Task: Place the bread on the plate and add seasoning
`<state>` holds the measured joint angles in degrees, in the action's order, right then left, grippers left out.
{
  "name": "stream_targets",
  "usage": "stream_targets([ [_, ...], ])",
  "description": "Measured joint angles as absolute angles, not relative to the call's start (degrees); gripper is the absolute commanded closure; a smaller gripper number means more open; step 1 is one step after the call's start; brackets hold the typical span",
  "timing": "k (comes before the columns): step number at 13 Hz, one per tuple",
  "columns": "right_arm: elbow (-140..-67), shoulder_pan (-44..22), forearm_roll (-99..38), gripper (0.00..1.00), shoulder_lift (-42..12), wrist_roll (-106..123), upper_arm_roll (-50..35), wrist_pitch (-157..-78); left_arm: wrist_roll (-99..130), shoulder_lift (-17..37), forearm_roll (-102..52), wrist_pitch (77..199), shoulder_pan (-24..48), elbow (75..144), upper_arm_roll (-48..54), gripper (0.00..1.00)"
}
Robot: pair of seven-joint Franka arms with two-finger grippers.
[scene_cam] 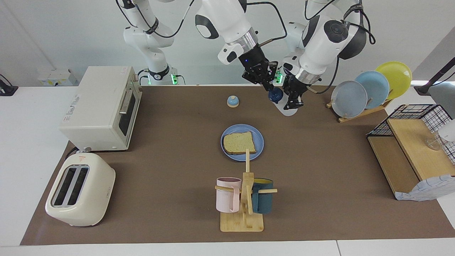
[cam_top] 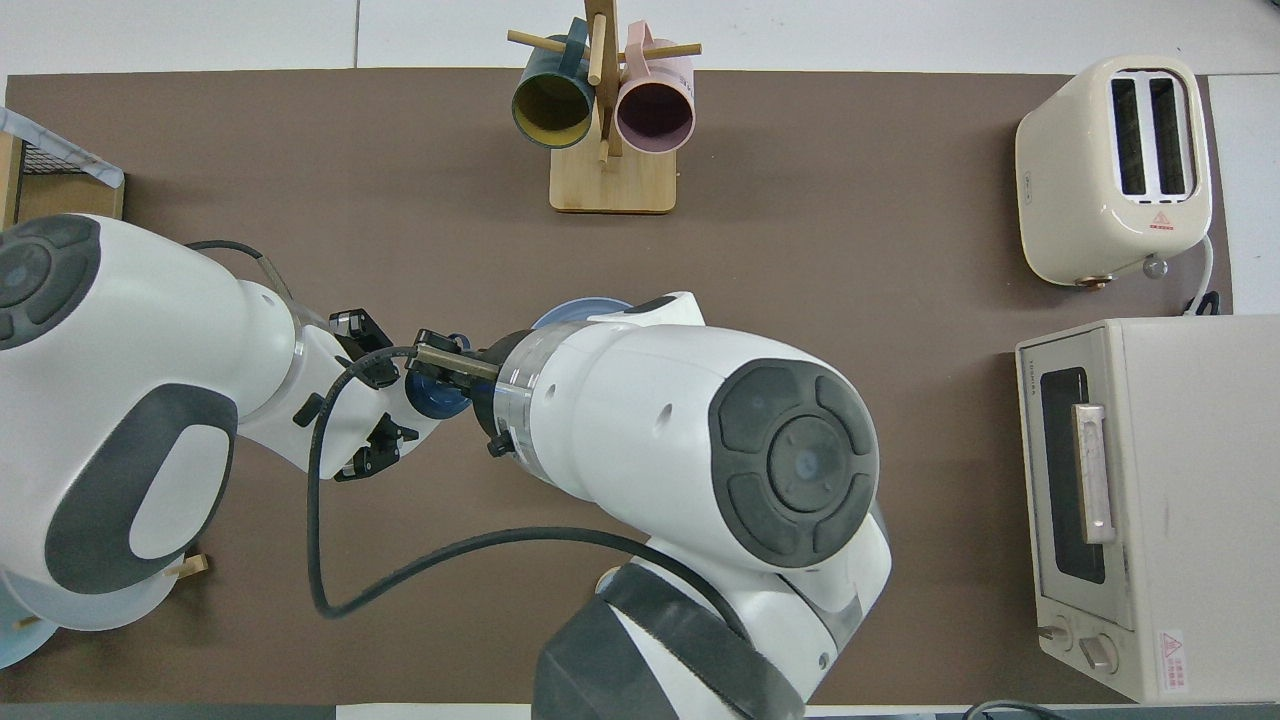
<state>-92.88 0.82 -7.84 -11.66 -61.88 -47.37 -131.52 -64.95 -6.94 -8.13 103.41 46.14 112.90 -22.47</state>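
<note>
The bread (scene_cam: 239, 142) lies flat on the blue plate (scene_cam: 260, 141) at the middle of the table. In the overhead view my right arm hides the bread and leaves only a sliver of the plate (cam_top: 575, 312). My left gripper (scene_cam: 292, 100) is shut on the white body of the seasoning bottle (scene_cam: 288, 108), near the robots' edge of the table and nearer to the robots than the plate. The bottle is tilted, with its navy cap (scene_cam: 275, 95) toward my right gripper (scene_cam: 269, 83), which is right at the cap. The cap also shows in the overhead view (cam_top: 435, 395) beside my left gripper (cam_top: 385, 410).
A blue bell (scene_cam: 233, 101) stands nearer to the robots than the plate, and a mug tree (scene_cam: 245, 199) with two mugs stands farther. An oven (scene_cam: 103, 106) and a toaster (scene_cam: 80, 190) are at the right arm's end. A plate rack (scene_cam: 369, 89) and a wire shelf (scene_cam: 412, 149) are at the left arm's end.
</note>
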Motion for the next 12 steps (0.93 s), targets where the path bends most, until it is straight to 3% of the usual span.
stream_targets([
  [12, -91.1, 0.85, -14.21, 1.0, -12.21, -67.4, -45.07, -129.76, -64.82, -7.5, -8.28, 103.9, 46.2, 112.27, -22.23, 1.0],
])
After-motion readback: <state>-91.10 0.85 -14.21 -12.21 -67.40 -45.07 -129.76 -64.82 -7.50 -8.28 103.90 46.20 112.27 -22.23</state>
